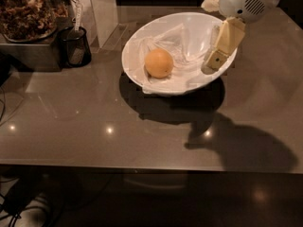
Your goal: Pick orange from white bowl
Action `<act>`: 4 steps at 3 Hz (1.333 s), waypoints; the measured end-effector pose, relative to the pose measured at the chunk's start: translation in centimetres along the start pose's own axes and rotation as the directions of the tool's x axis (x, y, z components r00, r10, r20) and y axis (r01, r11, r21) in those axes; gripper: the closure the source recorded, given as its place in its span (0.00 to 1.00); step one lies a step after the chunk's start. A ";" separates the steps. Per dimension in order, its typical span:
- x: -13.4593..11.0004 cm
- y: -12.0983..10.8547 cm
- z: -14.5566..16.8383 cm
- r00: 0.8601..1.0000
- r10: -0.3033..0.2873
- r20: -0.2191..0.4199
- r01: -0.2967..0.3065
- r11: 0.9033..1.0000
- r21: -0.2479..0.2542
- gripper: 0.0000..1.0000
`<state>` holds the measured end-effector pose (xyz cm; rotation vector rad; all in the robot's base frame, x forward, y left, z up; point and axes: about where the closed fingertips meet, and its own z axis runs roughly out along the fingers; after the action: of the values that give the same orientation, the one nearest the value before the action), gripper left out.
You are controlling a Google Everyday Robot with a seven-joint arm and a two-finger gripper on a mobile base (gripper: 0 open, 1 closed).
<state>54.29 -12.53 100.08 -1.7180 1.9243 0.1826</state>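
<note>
The orange (159, 63) lies in the left half of the white bowl (142, 37), on its thin wrinkly white lining. The bowl stands tilted on the dark grey-brown counter. My gripper (208, 34) comes in from the upper right, with its white housing (244, 1) above the bowl's far right rim. One cream finger (222, 45) points down and left over the right side of the bowl. The other finger (210, 4) shows only partly near the top edge. The fingers stand apart and hold nothing. The gripper is to the right of the orange and does not touch it.
A small black cup (75, 46) with a utensil in it stands left of the bowl. A container of dark brown bits (26, 13) sits at the far left. A white upright box (99, 8) stands behind. The counter's front edge (151, 167) runs across the bottom.
</note>
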 end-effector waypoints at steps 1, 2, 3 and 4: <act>0.0 0.0 0.0 1.000 0.000 0.000 0.000 1.000 0.000 0.00; -0.5 -0.3 1.9 1.000 -0.002 0.022 0.003 0.999 -0.041 0.00; -2.0 -0.8 5.0 0.999 -0.022 0.039 0.026 0.995 -0.096 0.00; -2.1 -0.8 5.3 0.999 -0.023 0.040 0.027 0.995 -0.099 0.00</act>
<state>56.74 -8.45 96.88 -1.7885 1.8932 0.3045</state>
